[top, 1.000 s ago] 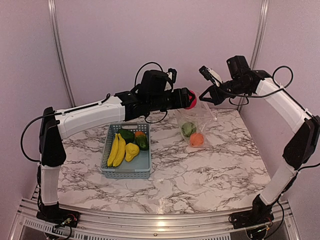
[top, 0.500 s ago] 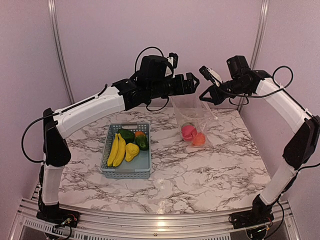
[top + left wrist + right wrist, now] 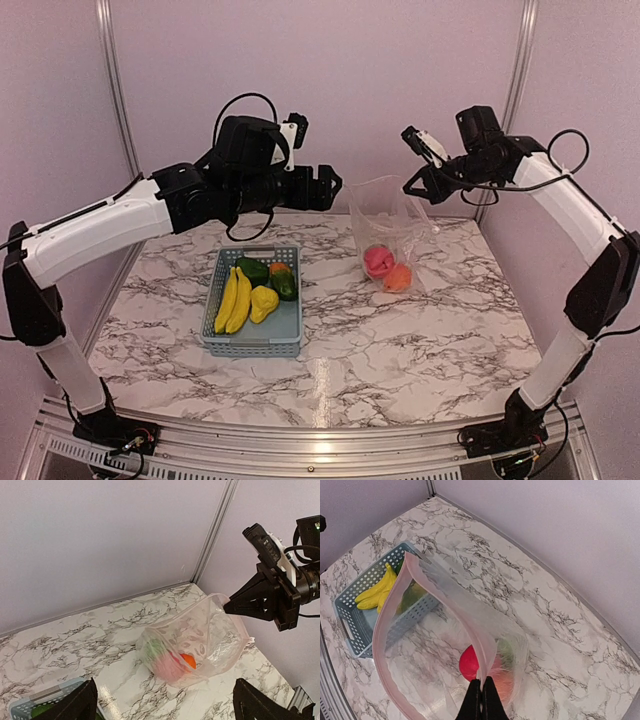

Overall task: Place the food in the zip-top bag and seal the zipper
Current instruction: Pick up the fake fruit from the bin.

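**Inspector:** What was found at the right gripper (image 3: 413,186)?

**Examiner:** Its jaws were pinched tight on the rim of the zip-top bag (image 3: 385,215) and held that edge up above the marble table (image 3: 400,350). The right wrist view showed both fingertips pressed together on the plastic.

**Inspector:** Condition of the bag?

**Examiner:** It sat at the far right of the table with its bottom resting on the marble, well apart from the basket (image 3: 288,335). The mouth gaped open toward the left arm. The zipper (image 3: 384,625), a pinkish strip round the rim, was unsealed.

**Inspector:** Contents?

**Examiner:** A red apple (image 3: 377,261) and an orange (image 3: 398,277) lay touching at the bottom. The left wrist view showed a green piece (image 3: 152,649) beside them, blurred by the plastic.

**Inspector:** The left gripper (image 3: 328,186)?

**Examiner:** It hung in the air left of the bag, beyond the basket's far edge. Its fingers were spread wide with nothing between them.

**Inspector:** Food outside the bag?

**Examiner:** All of it was in the basket. The bananas (image 3: 233,298) lay along the left side with a yellow piece (image 3: 264,300) just beside them, and the dark green peppers (image 3: 285,285) were at the far end.
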Robot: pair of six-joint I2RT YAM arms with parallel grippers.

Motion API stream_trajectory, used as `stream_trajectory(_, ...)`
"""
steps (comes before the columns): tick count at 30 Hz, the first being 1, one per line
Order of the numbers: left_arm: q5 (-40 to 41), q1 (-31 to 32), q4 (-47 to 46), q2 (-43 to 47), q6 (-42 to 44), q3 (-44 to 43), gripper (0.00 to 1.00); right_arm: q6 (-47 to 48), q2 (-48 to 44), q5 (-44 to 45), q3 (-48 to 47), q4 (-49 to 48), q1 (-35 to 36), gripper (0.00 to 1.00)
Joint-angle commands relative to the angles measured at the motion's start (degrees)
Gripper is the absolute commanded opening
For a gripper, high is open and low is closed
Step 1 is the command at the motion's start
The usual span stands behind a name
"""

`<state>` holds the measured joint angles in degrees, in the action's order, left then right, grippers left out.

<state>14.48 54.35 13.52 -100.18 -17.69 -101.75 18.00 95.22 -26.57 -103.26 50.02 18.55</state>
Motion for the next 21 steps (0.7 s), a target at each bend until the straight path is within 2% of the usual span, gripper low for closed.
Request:
stream_trajectory(1,6.8,-1.3,7.5,6.4,0.8,10.0,0.96,-0.9,2.2,4.6,-6.7,-2.0,-4.9,0.0)
stream_trajectory(5,5.6,-4.6,10.8,10.6,-4.3,19.8,0.96,-1.4,5.7,10.2,-16.3,-0.2,-10.6,0.0)
stream_trajectory(7,5.2,-6.9,14.7,11.2,-8.2,22.5,0.95,-0.3,5.0,12.2,-17.3,-0.5,-11.1,0.0)
stream_trajectory(11,4.8,-9.7,20.2,10.4,-8.8,24.8,0.92,1.6,1.4,9.8,-12.3,-2.8,-9.0,0.0)
stream_trajectory(16,0.8,-10.4,19.4,8.3,-5.3,26.0,0.93,2.6,-0.5,7.8,-3.0,-4.8,-4.9,0.0)
stream_trajectory(21,-2.8,-10.6,17.5,5.2,-3.1,26.3,0.92,0.7,-0.7,3.5,2.0,-5.7,-3.2,0.0)
